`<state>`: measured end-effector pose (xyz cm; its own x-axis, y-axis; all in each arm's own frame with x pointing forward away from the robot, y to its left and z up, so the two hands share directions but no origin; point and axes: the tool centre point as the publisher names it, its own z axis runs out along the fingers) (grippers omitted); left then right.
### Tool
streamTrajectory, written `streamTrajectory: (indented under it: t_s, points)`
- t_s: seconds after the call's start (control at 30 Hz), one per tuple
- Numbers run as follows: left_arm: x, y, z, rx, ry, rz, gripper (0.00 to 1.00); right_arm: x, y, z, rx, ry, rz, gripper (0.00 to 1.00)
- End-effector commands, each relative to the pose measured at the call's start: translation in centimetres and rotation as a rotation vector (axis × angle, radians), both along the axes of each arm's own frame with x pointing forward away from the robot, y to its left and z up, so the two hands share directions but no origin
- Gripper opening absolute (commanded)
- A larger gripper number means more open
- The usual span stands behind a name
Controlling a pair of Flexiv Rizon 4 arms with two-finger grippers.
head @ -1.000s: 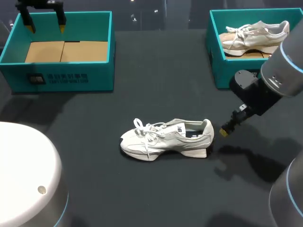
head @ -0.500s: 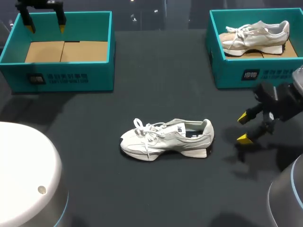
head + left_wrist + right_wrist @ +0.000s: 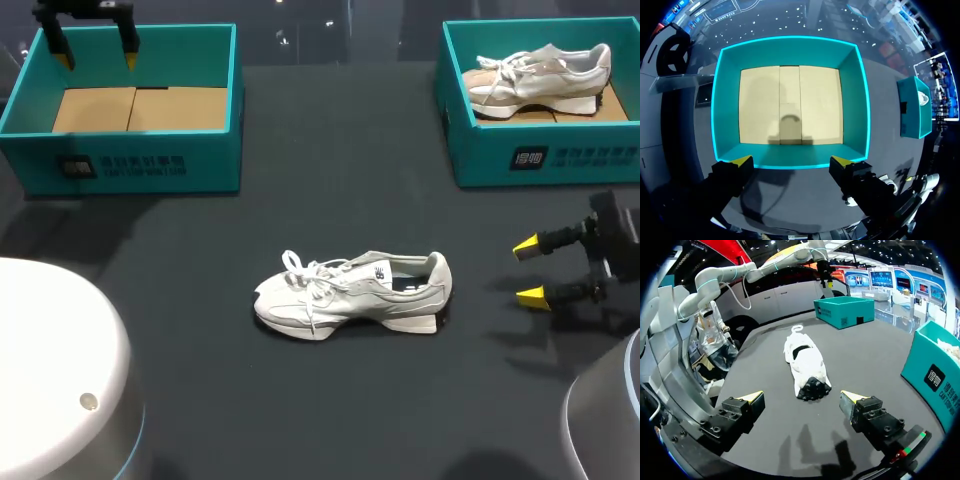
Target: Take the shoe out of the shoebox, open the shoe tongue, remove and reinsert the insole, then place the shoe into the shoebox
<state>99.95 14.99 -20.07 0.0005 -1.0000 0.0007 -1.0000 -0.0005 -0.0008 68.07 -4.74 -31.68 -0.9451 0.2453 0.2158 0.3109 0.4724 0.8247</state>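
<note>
From the head view, the shoe (image 3: pixel 352 293) stands on its sole on the dark table (image 3: pixel 330 180), out of any box, so we judge the first step done. Our right gripper (image 3: pixel 528 271) hovers off the heel end, apart from the shoe, fingers spread and holding nothing. Our left gripper (image 3: pixel 97 58) hangs over the far rim of the left shoebox (image 3: pixel 130 165), also spread and empty. The right shoebox (image 3: pixel 545 155) holds a second shoe (image 3: pixel 540 75). In the left wrist view, the left gripper (image 3: pixel 791 161) looks straight down into the left shoebox (image 3: pixel 790 47), where only the bare cardboard floor (image 3: pixel 790 105) shows (a likely home for the shoe, though that is our guess). In the right wrist view, the right gripper (image 3: pixel 801 397) faces the shoe (image 3: pixel 807 362) heel-on, with the heel just ahead of the open fingers and not touched by them. The shoe's dark opening faces up. We cannot tell from here whether the tongue is pulled open, or whether the insole has been out and back. What clearly remains is putting the shoe into a shoebox; the tongue and insole steps may remain as well.
</note>
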Motion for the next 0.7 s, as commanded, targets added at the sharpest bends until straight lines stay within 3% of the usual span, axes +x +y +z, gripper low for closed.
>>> streamTrajectory:
  t_s: [0.03,0.23,0.4,0.7]
  points:
    - [0.0,0.0,0.1,0.001,0.001,0.000,1.00,0.0,-0.2,-1.5,0.144,-0.065,-0.111,1.00]
    - [0.0,0.0,0.1,0.001,0.001,0.000,1.00,0.6,-0.4,-2.7,0.132,-0.079,-0.124,1.00]
    - [0.0,0.0,0.1,0.001,0.001,0.000,1.00,0.7,-0.8,-3.9,0.199,-0.122,-0.070,1.00]
    - [0.0,0.0,0.1,0.001,0.001,0.000,1.00,1.7,-0.9,-5.1,0.135,-0.175,-0.096,1.00]
